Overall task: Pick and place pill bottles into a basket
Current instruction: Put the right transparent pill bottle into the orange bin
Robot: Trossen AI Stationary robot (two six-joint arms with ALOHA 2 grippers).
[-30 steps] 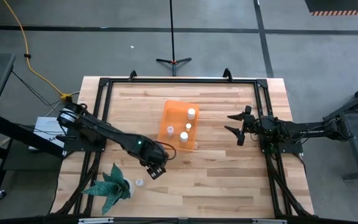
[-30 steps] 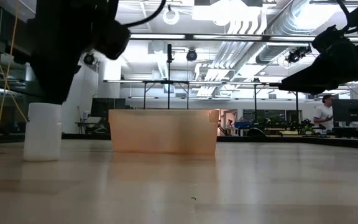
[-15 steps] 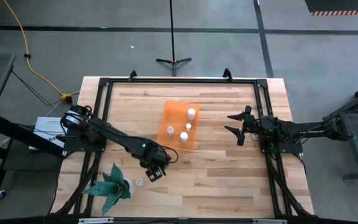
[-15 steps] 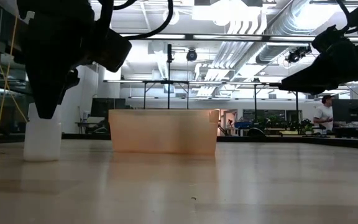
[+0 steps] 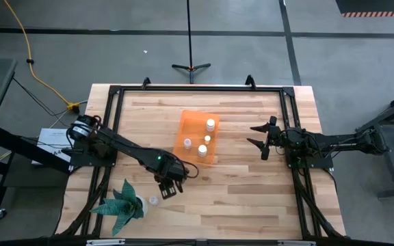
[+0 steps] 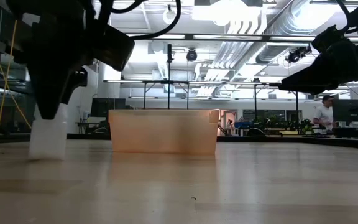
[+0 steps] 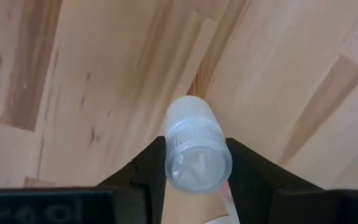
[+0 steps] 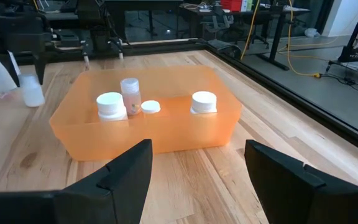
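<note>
So: four bottles binned, one more between my left fingers.

From above I count the bottles in the basket (image 5: pixel 198 139) at centre table; the right wrist view shows four (image 8: pixel 111 104) standing inside it. My left gripper (image 5: pixel 164 190) sits at about 7 o'clock of the basket, near the plant (image 5: pixel 121 203), its fingers (image 7: pixel 144 167) either side of one of the last two bottles; I judge it gripped, though the bottle seems to rest on the table. Left to do: lift, carry, drop in, then the same for the other. My right gripper (image 5: pixel 263 139) waits spread open at 3 o'clock.
</note>
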